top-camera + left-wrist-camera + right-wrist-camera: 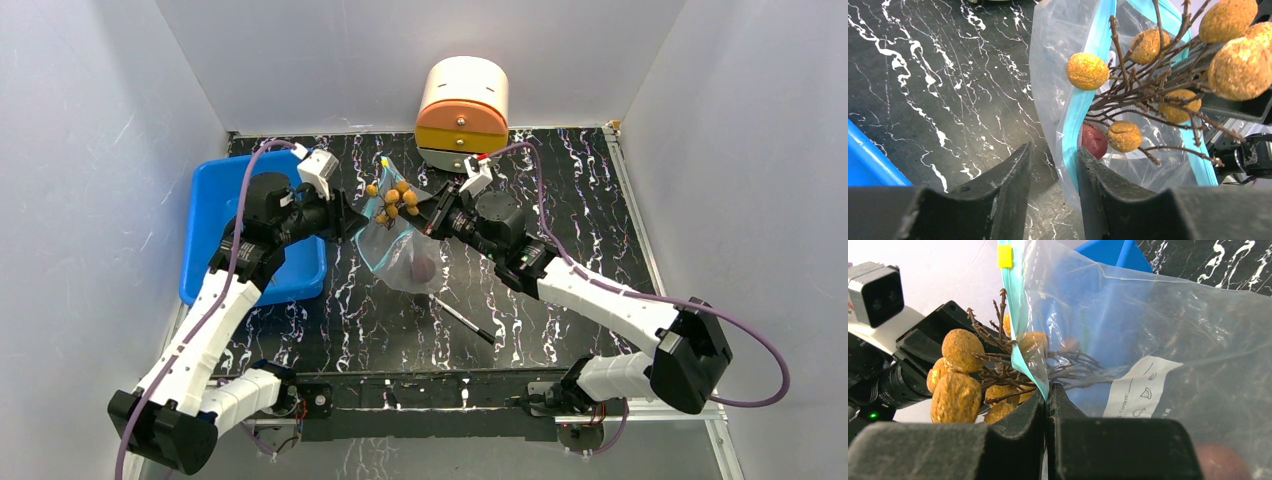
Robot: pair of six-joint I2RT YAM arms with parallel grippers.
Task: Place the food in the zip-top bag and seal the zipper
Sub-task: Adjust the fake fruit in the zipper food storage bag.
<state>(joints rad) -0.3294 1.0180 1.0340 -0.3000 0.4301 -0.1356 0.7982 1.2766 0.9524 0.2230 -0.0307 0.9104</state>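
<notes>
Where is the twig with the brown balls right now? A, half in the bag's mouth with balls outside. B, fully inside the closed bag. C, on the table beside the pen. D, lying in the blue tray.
A: the twig reaches into the bag while most balls sit outside its teal strip.

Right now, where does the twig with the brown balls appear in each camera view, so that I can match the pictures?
Top external: the twig with balls sits just above centre, at the mouth of the zip-top bag.
Left wrist: upper right, crossing the bag's opening.
Right wrist: left of centre, half outside the bag.
Shared landmark: the teal zipper, beside the twig in every view.
</notes>
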